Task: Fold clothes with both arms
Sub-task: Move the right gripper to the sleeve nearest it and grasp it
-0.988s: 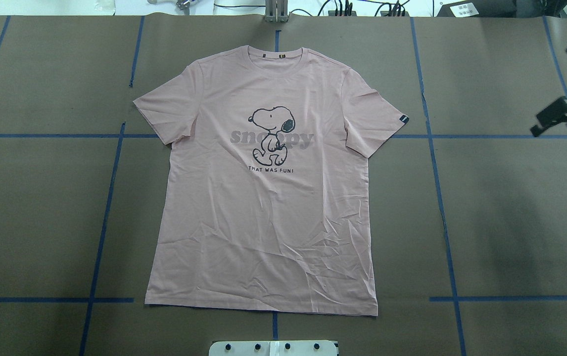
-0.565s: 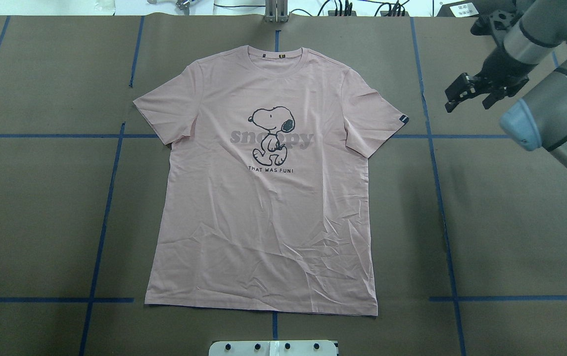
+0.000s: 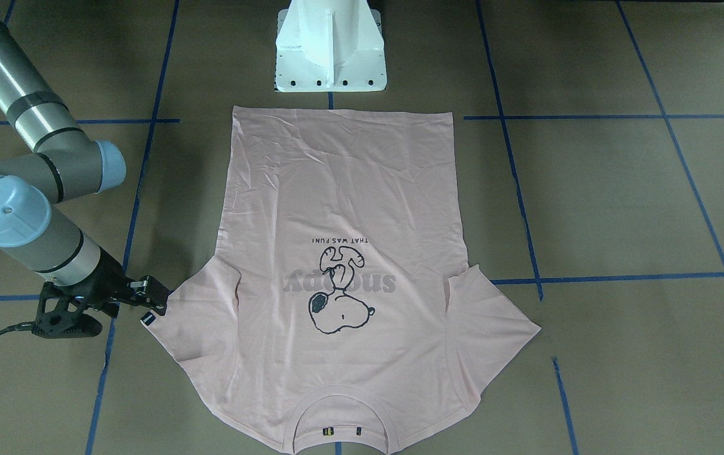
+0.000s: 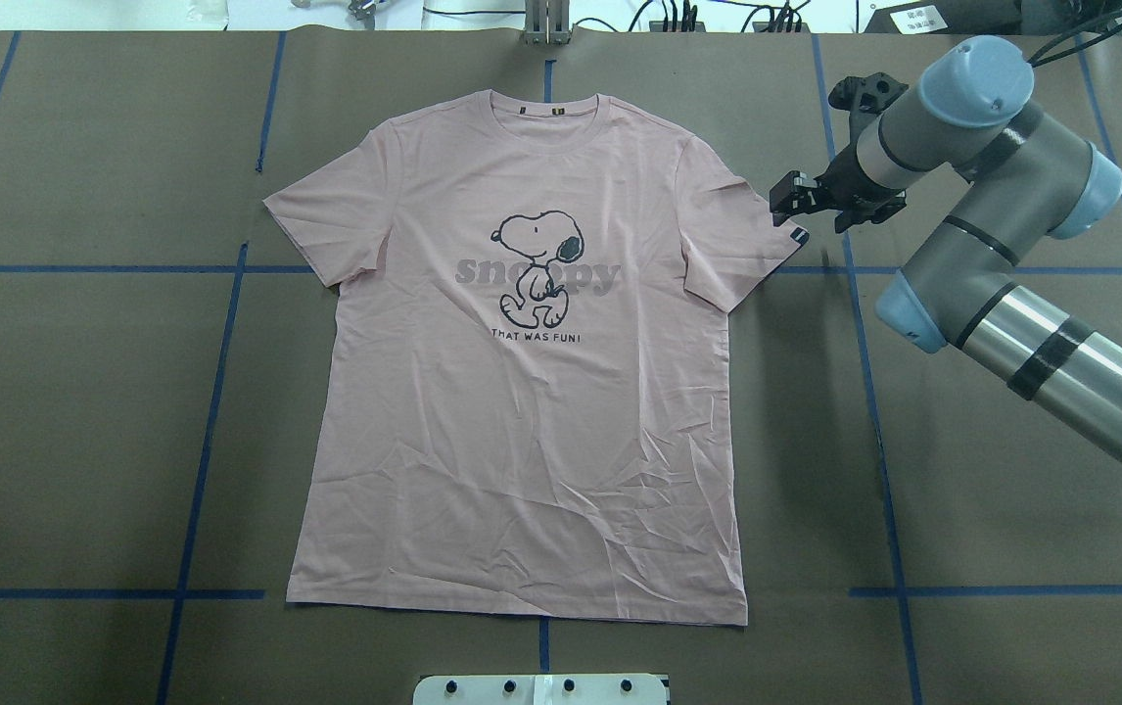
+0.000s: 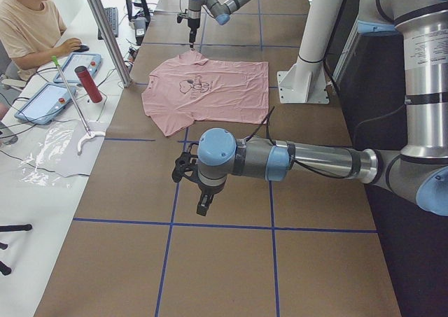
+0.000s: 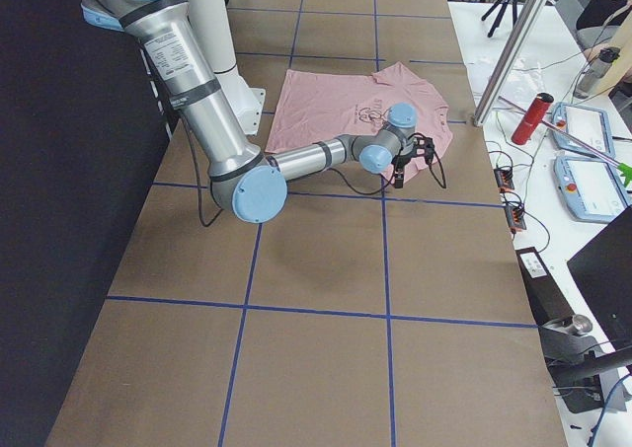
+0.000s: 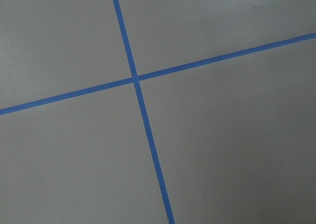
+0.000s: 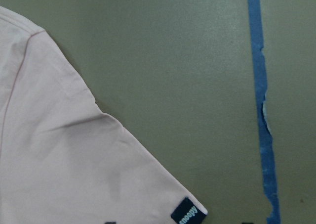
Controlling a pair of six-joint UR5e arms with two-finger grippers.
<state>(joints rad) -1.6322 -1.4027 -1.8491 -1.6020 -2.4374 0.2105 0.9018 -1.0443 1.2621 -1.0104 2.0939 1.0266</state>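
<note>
Right hand at T-shirt sleeve

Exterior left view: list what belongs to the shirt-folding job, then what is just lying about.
Job in hand:
- pink T-shirt, lying flat
- right gripper, open at the tagged sleeve
- left gripper, over bare table, away from the shirt

Lying about, off to the side:
- red bottle
- tablet
- clear plastic sheet

t-shirt is soft matt cloth, lightly creased; table cover matt brown paper; right arm smooth satin metal.
</note>
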